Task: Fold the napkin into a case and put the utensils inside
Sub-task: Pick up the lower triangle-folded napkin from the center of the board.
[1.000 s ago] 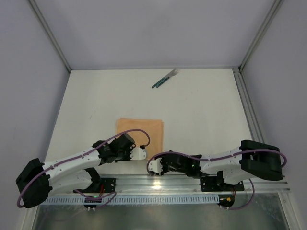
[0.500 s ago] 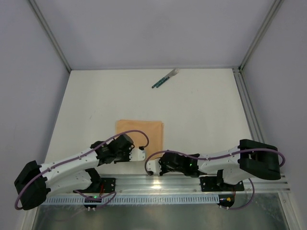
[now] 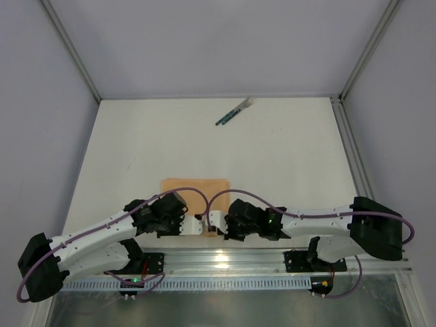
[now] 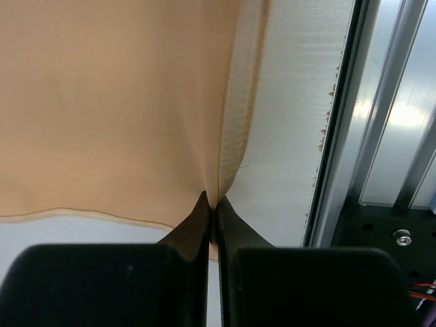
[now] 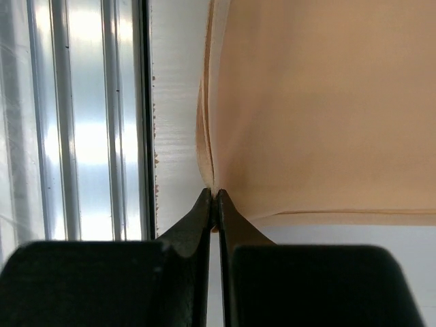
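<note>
The soft, thin, peach-tan square cloth napkin [image 3: 194, 194] looks light and limp. It should sag and crease wherever it is unsupported, and it will follow a pull rather than hold any shape. The stitched hem is the firmest part, so a thin pinch there should hold better than one on the open field of cloth. Corners or points along the hem are the sensible places to take it for a fold. In the right wrist view the pinched edge seems to show more than 1 layer, so a loose layer could slip free.

The left gripper [image 4: 212, 206] has its 2 black fingers pressed together on the hem, with cloth fanning out from the tips toward 10 to 12 o'clock in its own view. The right gripper [image 5: 213, 196] is likewise clamped on the hem, with the cloth spreading toward 12 to 2 o'clock.

From above, both pinch points sit apart, at the napkin's two near corners. The left arm reaches in from 9 o'clock and the right from 3 o'clock. The rest of the napkin lies flat on the white table [image 3: 286, 163], at 12 o'clock of the fingers and just inside the aluminium rail [image 4: 381, 122].

The slim green-handled utensils [image 3: 234, 112] lie well apart, toward 1 o'clock from the napkin, near the far edge.
</note>
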Controlling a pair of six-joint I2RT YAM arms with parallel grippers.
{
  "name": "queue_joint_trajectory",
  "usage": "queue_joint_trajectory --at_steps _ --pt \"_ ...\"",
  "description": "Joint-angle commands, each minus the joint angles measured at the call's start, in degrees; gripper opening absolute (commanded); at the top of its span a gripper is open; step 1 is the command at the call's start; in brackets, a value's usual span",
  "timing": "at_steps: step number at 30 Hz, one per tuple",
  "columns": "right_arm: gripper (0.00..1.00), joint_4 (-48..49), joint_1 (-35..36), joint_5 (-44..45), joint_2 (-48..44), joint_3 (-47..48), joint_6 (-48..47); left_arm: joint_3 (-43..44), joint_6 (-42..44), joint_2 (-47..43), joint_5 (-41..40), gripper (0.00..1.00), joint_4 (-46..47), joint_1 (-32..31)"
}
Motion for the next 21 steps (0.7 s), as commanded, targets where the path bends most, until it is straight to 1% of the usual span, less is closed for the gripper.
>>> queue_joint_trajectory --at_steps 1,2,3,5,6,8,11,12,16,17,20,21 --pt "0.04 -1.0 -5.0 -9.3 -3.5 0.9 7.8 1.4 4.0 -0.4 -0.6 0.0 -1.7 0.3" --pt "0.04 -1.0 -9.1 -11.0 -4.6 0.1 9.1 1.5 4.8 -0.5 -0.9 0.0 -1.6 0.7" --pt "0.04 0.9 -11.3 -15.2 -4.9 -0.2 10.1 1.8 6.5 -0.5 -0.7 0.0 -1.9 1.1" --pt "0.04 2.1 -15.2 -19.0 -5.4 -0.5 10.9 3.2 7.8 0.3 0.9 0.0 -2.5 2.8" --pt "0.04 2.3 -15.8 -22.0 -5.3 -0.4 10.9 3.9 8.3 0.8 1.5 0.0 -2.8 3.3" --pt "0.04 2.2 -17.2 -24.5 -4.9 0.5 10.9 5.4 10.0 2.0 2.9 0.0 -3.8 4.1" --pt "0.04 1.8 -21.5 -28.2 -3.3 1.6 11.4 6.2 12.5 4.4 4.0 0.0 -3.7 5.9" --pt "0.03 1.7 -23.3 -28.8 -2.0 1.8 11.3 6.4 13.1 5.2 4.2 0.0 -3.4 7.5" --pt "0.04 2.6 -25.2 -32.2 2.1 3.5 11.8 7.1 15.4 8.3 5.5 0.0 -1.0 10.2" --pt "0.04 3.1 -25.2 -32.5 3.0 4.0 12.1 7.5 16.0 9.1 7.2 0.0 -0.7 10.8" --pt "0.04 3.9 -25.3 -33.5 6.4 5.4 12.9 8.8 18.5 11.9 10.1 0.0 -1.2 14.3" --pt "0.04 4.1 -25.6 -34.0 7.2 5.8 13.6 9.8 19.2 12.7 11.6 0.0 -1.5 16.5"
